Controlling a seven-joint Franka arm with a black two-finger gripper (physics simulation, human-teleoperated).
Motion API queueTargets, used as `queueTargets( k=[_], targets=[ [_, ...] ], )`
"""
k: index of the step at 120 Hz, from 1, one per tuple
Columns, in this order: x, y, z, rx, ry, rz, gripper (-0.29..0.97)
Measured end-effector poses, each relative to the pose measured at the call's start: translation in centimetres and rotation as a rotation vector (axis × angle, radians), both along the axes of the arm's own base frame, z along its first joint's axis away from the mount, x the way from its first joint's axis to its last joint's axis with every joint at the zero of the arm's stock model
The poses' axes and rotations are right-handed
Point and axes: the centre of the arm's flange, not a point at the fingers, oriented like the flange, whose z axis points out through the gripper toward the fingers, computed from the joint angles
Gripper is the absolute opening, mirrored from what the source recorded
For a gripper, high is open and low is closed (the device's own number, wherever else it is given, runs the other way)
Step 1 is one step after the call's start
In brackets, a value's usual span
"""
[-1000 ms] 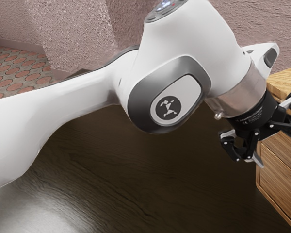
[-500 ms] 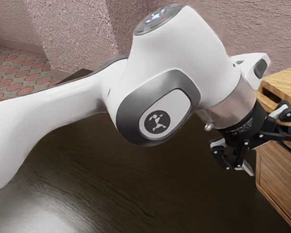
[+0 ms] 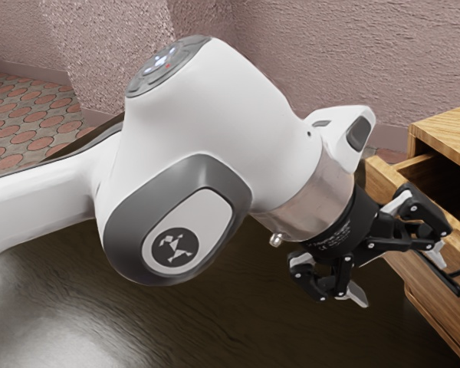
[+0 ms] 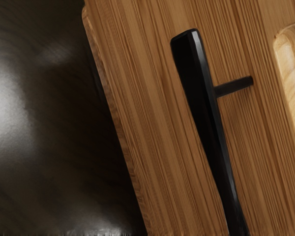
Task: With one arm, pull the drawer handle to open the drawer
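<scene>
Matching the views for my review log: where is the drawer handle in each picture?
Exterior view: the drawer handle is a thin black bar near that view's right edge.
Wrist view: the long black bar across the wood.
Shared landmark: the drawer front.

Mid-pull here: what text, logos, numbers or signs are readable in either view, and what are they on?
Small white print on the black collar behind the hand: too small to read.
White emblem in a black disc on the arm's grey joint cap: a logo, no letters.
Wooden drawer front and its black handle: no text.
</scene>
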Motion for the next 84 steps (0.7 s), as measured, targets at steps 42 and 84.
queueTargets(
  k=[42,84],
  targets=[
    [-1.3,2.4,-0.6,-0.001,-0.005,0.051,0.66],
    [-0.5,2.7,0.4,-0.031,-0.013,0.059,0.66]
  ],
)
